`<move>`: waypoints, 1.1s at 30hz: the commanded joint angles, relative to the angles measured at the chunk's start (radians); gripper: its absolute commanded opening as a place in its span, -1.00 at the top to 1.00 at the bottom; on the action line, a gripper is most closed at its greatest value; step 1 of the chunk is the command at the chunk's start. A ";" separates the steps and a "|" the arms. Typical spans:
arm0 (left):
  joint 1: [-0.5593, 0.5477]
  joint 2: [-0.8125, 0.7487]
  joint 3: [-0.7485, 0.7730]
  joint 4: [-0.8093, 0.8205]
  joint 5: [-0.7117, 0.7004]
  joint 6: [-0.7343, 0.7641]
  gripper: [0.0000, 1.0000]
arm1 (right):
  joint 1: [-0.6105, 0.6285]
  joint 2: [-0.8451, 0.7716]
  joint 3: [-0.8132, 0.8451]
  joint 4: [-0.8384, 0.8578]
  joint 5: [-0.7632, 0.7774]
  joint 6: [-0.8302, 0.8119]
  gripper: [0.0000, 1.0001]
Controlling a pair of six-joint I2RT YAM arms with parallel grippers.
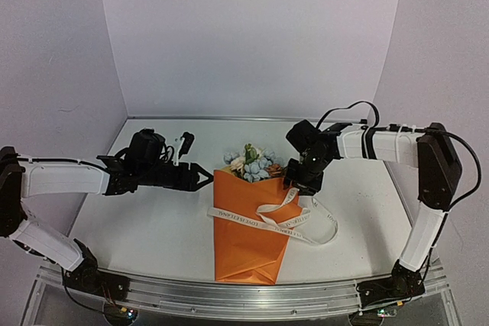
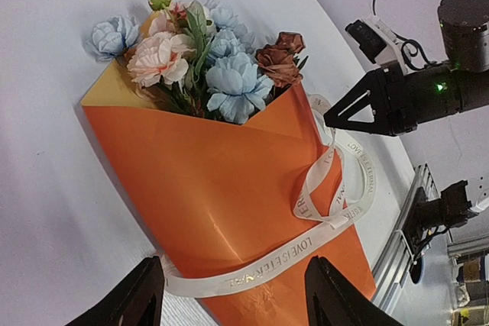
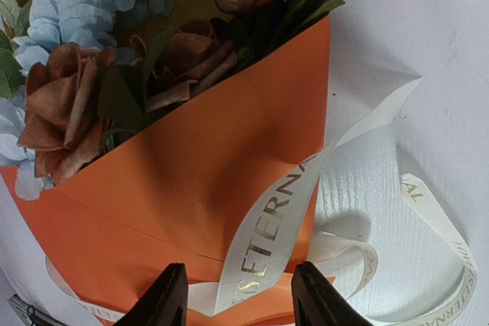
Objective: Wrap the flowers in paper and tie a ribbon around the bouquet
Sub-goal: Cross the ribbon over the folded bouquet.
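Seeing bouquet lying flat mid-table, wide end pointing away from the arm bases, flowers poking out the top. Seeing ribbon draped loose across the orange paper, looping off onto the table on the right. Reading left claw as released, hovering just beside the bouquet's upper left corner, holding nothing. Reading right claw as spread, straddling one ribbon strand at the bouquet's upper right edge, not clamped on it.
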 commanded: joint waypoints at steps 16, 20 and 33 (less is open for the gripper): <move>0.006 0.042 0.029 -0.064 0.020 0.009 -0.29 | -0.013 0.003 0.016 0.021 0.011 -0.040 1.00; 0.006 0.048 0.029 -0.064 0.024 0.012 -0.28 | -0.013 -0.040 0.046 0.020 0.012 -0.098 1.00; 0.005 0.091 0.043 -0.093 0.068 0.027 -0.21 | -0.012 -0.223 0.120 0.062 -0.289 -0.350 1.00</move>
